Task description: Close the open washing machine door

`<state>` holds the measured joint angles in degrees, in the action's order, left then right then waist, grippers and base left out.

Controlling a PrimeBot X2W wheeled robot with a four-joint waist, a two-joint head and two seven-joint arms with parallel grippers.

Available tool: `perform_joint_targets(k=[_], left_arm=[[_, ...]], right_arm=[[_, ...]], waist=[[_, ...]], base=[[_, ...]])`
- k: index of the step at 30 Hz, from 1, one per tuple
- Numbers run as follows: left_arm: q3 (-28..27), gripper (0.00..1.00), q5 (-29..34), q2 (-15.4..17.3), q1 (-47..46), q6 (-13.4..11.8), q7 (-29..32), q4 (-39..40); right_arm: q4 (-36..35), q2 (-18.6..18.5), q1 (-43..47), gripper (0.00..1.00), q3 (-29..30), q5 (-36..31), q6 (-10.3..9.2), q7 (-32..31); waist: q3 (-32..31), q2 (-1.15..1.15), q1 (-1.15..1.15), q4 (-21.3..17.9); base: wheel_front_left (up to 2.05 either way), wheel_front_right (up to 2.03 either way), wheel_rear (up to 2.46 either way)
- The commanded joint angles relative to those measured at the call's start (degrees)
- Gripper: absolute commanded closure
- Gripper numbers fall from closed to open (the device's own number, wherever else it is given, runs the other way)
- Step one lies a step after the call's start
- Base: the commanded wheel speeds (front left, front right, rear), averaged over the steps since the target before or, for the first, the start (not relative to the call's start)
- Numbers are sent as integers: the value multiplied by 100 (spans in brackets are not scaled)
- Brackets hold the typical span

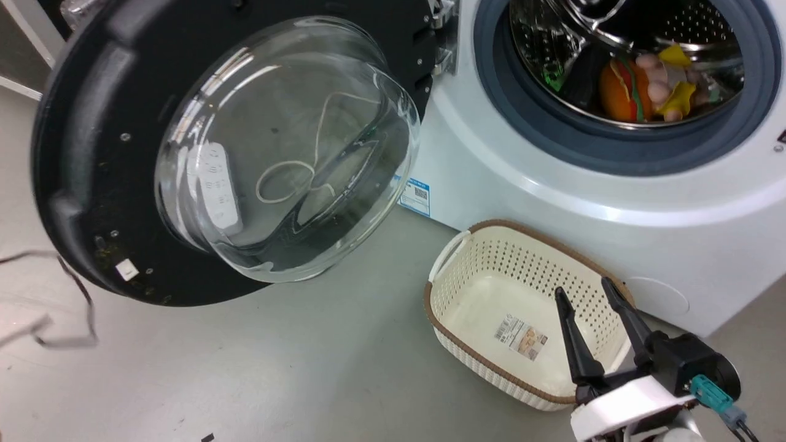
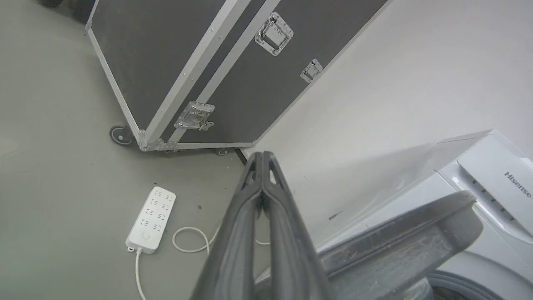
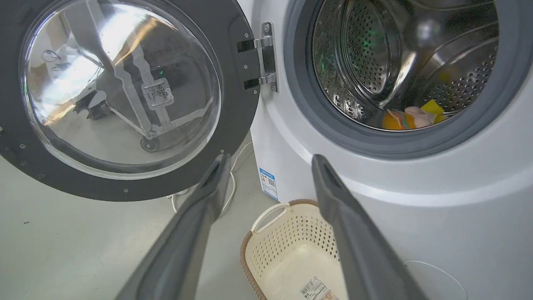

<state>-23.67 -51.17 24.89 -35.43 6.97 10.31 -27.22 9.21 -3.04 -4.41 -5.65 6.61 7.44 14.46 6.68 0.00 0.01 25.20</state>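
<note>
Far left of the washer (image 1: 528,184), a black flight case (image 2: 200,62) with metal edging stands on casters, and a white power strip (image 2: 150,220) lies on the grey floor (image 1: 307,368) between the two. The left claw (image 2: 262,160) hangs above this stretch of floor, its two fingers pressed together from tip to root with nothing between them, pointing out roughly level. A dark grey rim runs just beside these fingers at the washer's upper left corner. Whether they touch it cannot be told.

The washing machine door (image 1: 92,141) stands swung wide open to the left of the washer, held by a hinge (image 3: 266,58) at the opening's left side. Its bulging glass bowl faces outward, and the power strip shows through it.

In the washer's front, the grey-ringed steel drum (image 1: 552,37) is uncovered, with bright soft toys (image 1: 638,86) lying at its bottom. A cream perforated basket (image 1: 491,258) with a brown rim sits on the floor just before the washer, below the drum.

The right claw (image 1: 584,288) rises at the washer's lower front, over the basket's right half. Its white wrist is low, and its fingers are spread and hold nothing, angled up toward the washer.
</note>
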Motion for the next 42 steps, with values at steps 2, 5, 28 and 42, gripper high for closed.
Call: perform_joint_targets(k=[2,5,28,42], left_arm=[[-236,100,-576,46,-371,-105,500,-488],[-407,100,-1149,7,-568,-204,1206,-882],[-325,100,-3545,-962,703,-164,4872,203],[573,100,-3850,-2150,2586,-414,5360,1780]], right_arm=[[30,1,-149,0,-3,-26,5,53],[31,4,-174,0,51,-8,5,53],[171,14,-54,0,118,64,5,54],[284,15,103,0,711,78,5,54]], waist=[[65,0,-1,-61],[99,0,-1,-121],[-381,0,-1,-257],[-745,0,-1,-1113]], base=[[0,0,0],[0,0,0],[0,0,0],[0,0,0]])
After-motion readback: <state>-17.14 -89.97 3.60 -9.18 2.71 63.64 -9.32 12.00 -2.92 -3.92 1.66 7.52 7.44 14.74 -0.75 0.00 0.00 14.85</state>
